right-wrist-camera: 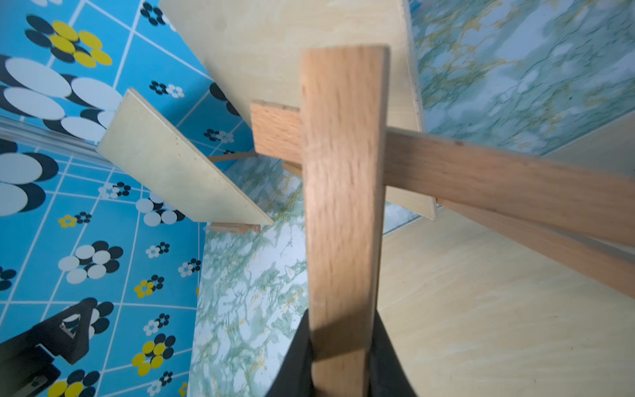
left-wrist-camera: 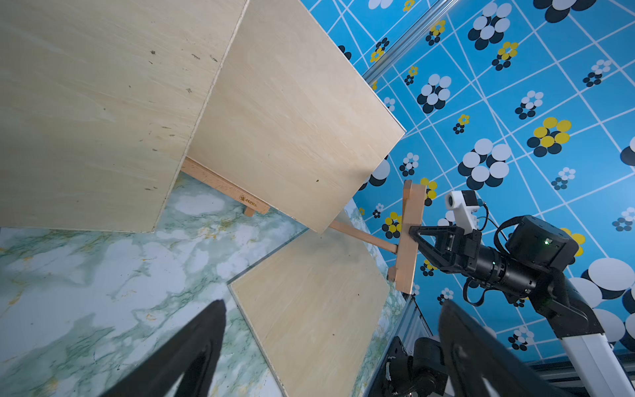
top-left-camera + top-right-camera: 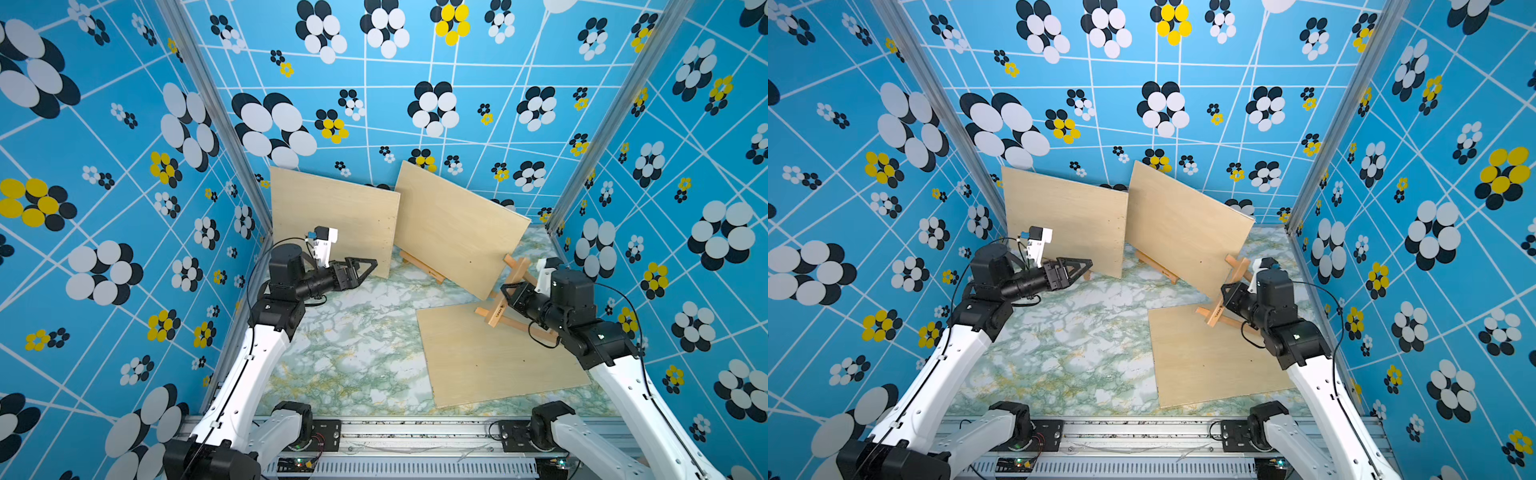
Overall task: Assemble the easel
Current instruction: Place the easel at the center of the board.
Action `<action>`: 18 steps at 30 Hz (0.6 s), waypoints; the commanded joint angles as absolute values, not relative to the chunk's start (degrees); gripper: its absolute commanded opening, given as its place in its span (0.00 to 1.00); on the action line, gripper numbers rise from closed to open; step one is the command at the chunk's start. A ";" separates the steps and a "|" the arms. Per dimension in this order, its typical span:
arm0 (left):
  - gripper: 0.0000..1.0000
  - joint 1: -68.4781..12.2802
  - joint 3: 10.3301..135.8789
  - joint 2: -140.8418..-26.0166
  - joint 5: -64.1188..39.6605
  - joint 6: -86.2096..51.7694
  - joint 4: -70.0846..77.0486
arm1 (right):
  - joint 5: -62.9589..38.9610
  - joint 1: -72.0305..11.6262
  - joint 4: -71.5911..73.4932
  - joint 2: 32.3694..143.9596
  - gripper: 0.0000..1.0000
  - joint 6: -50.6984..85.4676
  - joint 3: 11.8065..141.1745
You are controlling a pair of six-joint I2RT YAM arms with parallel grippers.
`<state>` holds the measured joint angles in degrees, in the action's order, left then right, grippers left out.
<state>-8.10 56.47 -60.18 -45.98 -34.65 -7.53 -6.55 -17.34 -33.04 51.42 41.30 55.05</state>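
Three boards crowded the desk (image 3: pixel 353 332): the left board (image 3: pixel 332 208) and middle board (image 3: pixel 453 232) stood tilted beyond the tools, and the flat board (image 3: pixel 494 361) lay under the right tool (image 3: pixel 506 297). That tool was clamped on a slat of the easel (image 3: pixel 497 316), held over the flat board, its other slats close against the middle board's lower corner. The left tool (image 3: pixel 368 268) gaped empty, just short of the left board's edge.

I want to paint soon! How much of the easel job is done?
The back-left board and middle board already stand propped. Right fingers grip a wooden easel frame. To do: stand it up and set the flat plywood board on it; the left fingers are open.
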 commanded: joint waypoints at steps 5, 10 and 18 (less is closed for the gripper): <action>0.97 -10.64 58.10 -57.68 -42.56 -33.18 -14.75 | 0.12 -32.14 -44.30 63.83 0.00 40.68 64.01; 0.97 -10.91 57.74 -56.97 -41.50 -32.67 -16.63 | 14.32 -31.92 -51.87 62.73 0.00 44.38 63.58; 0.97 -12.26 58.64 -58.54 -41.27 -33.00 -15.82 | 4.22 -32.32 -48.66 61.00 0.00 42.69 62.45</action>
<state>-11.14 56.69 -58.13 -41.82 -33.80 -15.94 7.31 -31.86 -50.30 62.00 43.05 61.87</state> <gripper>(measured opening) 0.968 0.204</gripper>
